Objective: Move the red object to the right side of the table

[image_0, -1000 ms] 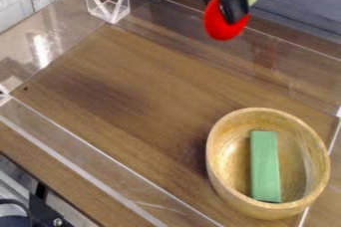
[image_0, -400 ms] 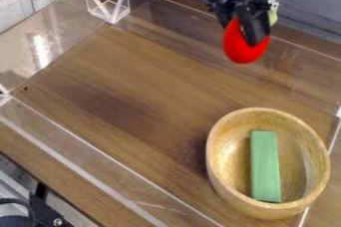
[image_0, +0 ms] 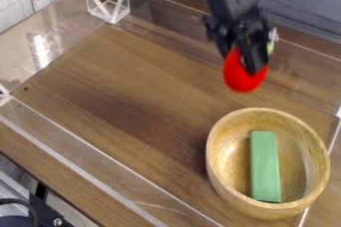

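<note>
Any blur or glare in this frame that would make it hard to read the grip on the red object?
Camera view: the gripper is motion-smeared, so its jaws blur into the red object, though it appears shut on it; glare streaks the clear acrylic walls at upper left; the wooden bowl and green block look sharp.
</note>
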Robot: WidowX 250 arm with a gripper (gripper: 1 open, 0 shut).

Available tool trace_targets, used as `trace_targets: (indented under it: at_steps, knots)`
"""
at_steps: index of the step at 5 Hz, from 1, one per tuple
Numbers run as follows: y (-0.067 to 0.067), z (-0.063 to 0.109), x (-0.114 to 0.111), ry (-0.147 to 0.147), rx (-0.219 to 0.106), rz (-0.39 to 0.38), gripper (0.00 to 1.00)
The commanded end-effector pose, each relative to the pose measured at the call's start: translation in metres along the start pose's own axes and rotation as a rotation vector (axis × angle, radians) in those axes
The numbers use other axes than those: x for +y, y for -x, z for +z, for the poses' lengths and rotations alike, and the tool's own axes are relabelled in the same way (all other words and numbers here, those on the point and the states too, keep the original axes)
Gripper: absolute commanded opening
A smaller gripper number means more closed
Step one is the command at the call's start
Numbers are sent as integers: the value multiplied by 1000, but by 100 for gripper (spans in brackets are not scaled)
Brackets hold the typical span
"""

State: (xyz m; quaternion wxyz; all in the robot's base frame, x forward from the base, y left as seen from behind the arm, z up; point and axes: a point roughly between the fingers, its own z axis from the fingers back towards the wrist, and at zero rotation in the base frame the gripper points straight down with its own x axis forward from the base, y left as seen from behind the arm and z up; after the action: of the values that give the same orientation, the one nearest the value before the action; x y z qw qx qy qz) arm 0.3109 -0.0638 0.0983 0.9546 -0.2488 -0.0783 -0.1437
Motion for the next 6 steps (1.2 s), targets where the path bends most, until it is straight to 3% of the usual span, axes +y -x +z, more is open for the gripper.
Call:
trace_targets:
  at_steps: [1,2,4,5,6]
  knots:
    - [-21,-6,-4,-45,2,-22,0]
    - [-40,-20,1,-88,12,-7,0]
    - [-47,-17,17,-161,22,86,0]
    - [-47,-15,24,-190,23,131,0]
    - [-58,-20,34,-208,36,140,0]
